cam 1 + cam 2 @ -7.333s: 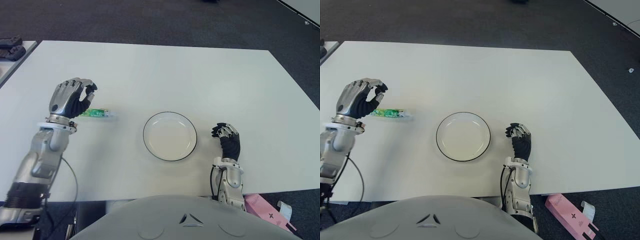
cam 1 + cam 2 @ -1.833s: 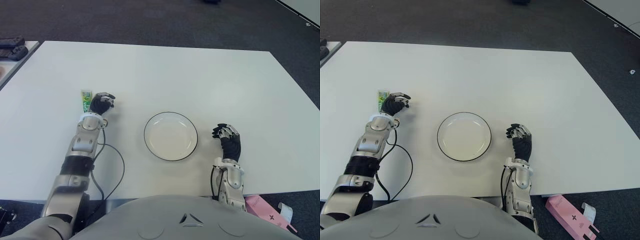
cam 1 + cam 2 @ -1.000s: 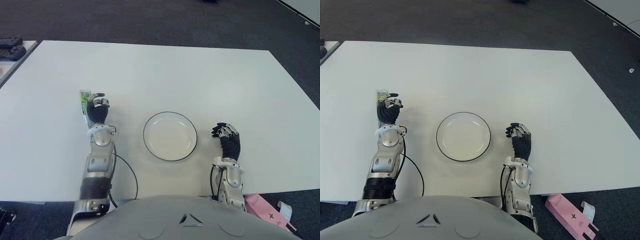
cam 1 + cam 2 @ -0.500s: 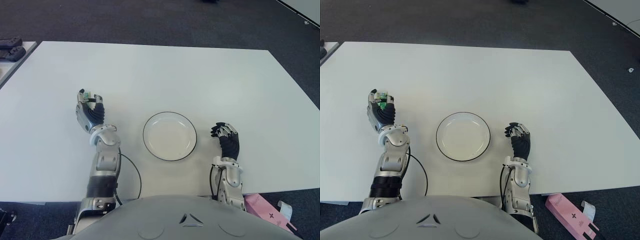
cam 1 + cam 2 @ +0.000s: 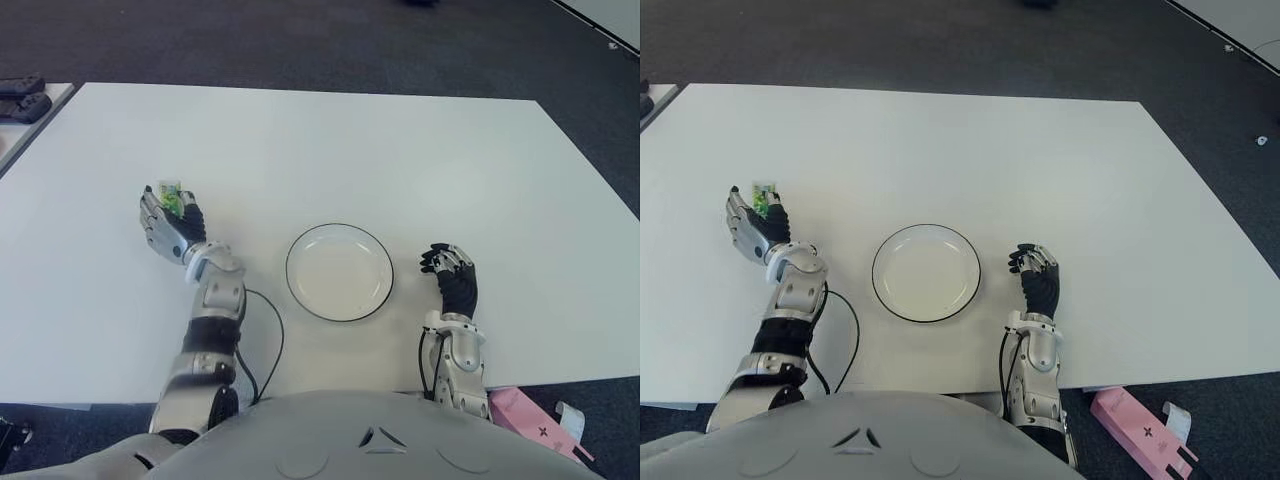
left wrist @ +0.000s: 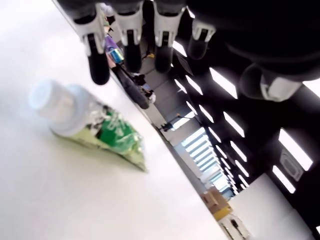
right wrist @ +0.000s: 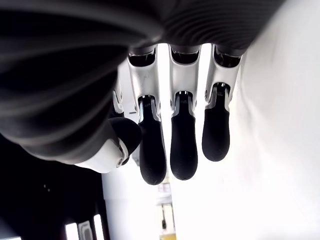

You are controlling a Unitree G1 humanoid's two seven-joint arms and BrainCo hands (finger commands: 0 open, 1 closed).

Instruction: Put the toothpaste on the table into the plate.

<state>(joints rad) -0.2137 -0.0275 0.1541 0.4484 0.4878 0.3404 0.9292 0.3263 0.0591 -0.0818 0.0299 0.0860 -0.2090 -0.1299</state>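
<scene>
So far done: nothing yet; no toothpaste is seen in the plate [image 5: 288,272], which stands near the middle of the front edge of the table [image 5: 400,150]
Toothpaste [image 6: 90,125]: it is laid flat on the table, toward the left edge, well apart from the plate
Left hand [image 5: 165,225]: its fingers [image 6: 97,50] are held straight just beside the toothpaste; nothing is pinched
Right hand [image 5: 1038,280]: it is shown to the right of the plate, fingers relaxed, nothing held
Left to do: the toothpaste must be grasped, carried to the plate and released
Around: a black cable [image 5: 268,345] by the left arm; a pink box [image 5: 525,410] below the front right corner
In the way: no obstacle is seen between toothpaste and plate
</scene>
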